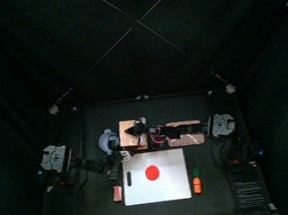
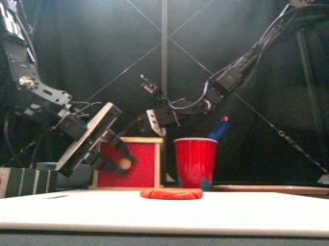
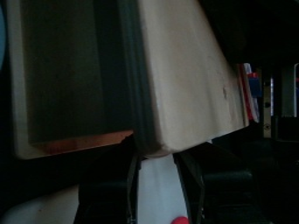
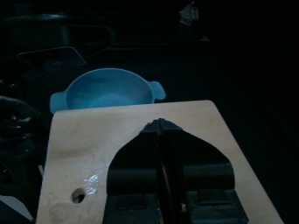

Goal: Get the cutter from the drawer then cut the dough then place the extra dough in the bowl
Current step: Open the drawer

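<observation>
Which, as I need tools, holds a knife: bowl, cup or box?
The round red cup beside the pale wooden box: a blue toy knife pokes above its rim; the blue-grey bowl looks empty.

A flat red dough disc (image 1: 152,173) lies whole on the white board (image 1: 179,187) at mid-table. At its 12 o'clock stands the pale wooden box (image 1: 180,132), with its red drawer front (image 2: 139,163). The blue-grey bowl (image 4: 105,92) sits upright at the box's 9 o'clock.

red cup (image 2: 195,161) with blue knife (image 2: 220,128); white cutting board (image 1: 172,190); beside it, perhaps a carrot (image 1: 195,184).
</observation>
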You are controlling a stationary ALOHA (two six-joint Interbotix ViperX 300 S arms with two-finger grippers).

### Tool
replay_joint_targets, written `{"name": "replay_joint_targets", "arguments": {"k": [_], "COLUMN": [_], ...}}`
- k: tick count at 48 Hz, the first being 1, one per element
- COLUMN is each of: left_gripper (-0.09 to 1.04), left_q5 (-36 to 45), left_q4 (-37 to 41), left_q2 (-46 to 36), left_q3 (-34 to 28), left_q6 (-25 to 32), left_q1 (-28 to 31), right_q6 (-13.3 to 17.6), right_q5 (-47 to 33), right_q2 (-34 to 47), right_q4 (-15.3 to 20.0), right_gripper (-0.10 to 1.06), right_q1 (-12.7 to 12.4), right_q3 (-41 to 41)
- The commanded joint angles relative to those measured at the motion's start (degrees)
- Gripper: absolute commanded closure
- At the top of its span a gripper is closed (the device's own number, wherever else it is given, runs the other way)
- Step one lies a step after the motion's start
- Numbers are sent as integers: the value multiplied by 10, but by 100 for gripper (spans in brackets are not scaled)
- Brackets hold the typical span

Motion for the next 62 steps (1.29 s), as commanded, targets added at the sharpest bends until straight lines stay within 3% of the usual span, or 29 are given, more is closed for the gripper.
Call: {"name": "replay_joint_targets", "arguments": {"k": [1,27,62], "left_gripper": [47,47,47], "left_q5": [26,114,131], "left_q4": [-3,-4,-4], "left_q2": [-4,-13,-32], "left_q3": [0,3,-1], "left_q6": [2,0,0], "left_q1": [0,-61,-99], "right_q6": [-2,-2,-2], "right_q5": [10,11,36], "right_q2": [-1,-1,-1], "right_q4": [1,4,4], "right_gripper": [102,102,102], "right_q1": [11,9,-1], "right_q3": [8,5,-4]}}
